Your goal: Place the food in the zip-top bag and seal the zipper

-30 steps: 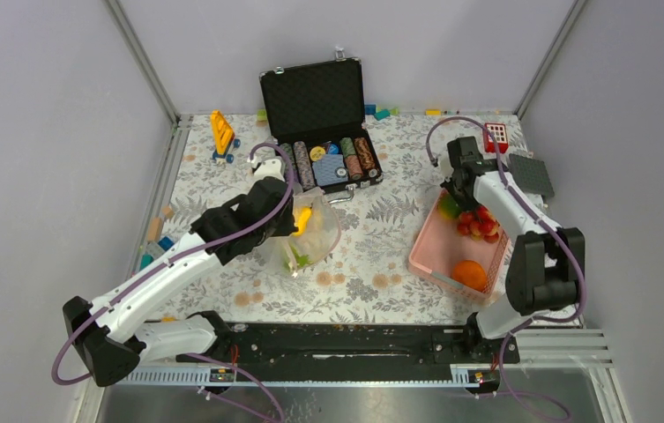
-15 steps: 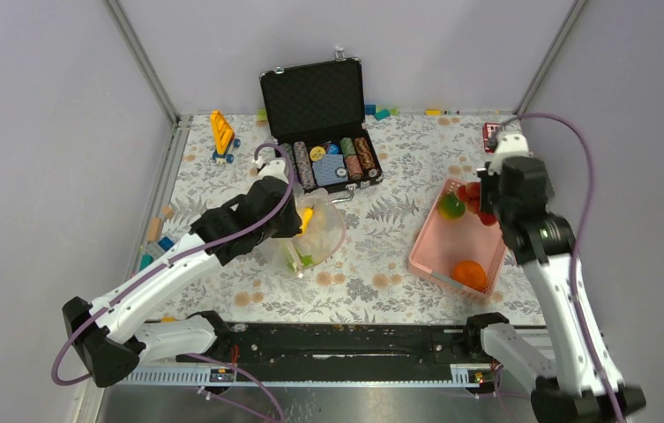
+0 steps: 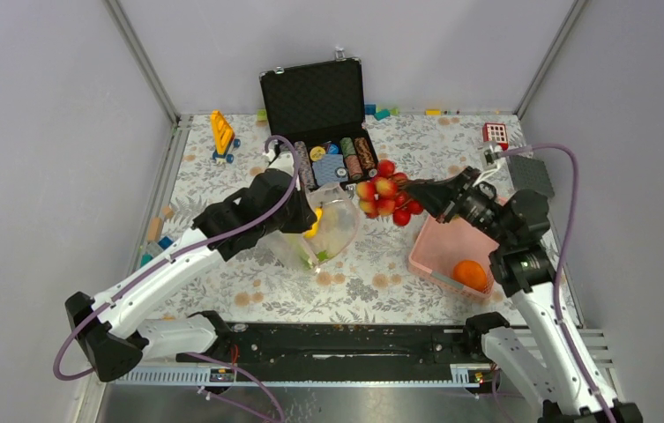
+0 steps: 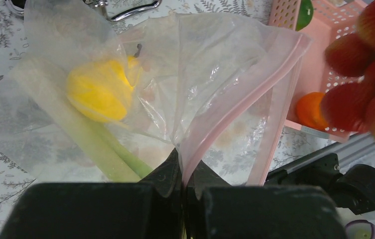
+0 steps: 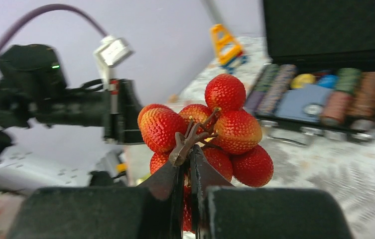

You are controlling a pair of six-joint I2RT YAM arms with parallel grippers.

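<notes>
Just right of the zip-top bag (image 3: 335, 231), the right gripper (image 5: 187, 155) pinches the stem of the red cluster (image 3: 384, 199), while the left gripper (image 4: 181, 168) clamps the zipper (image 4: 235, 105), propping the mouth open to receive it.

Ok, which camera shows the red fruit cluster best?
The right wrist view: the red fruit cluster fills the centre, stem pinched in the right pincer. The top external view shows it small; the left wrist view catches only blurred berries at its right edge.
</notes>
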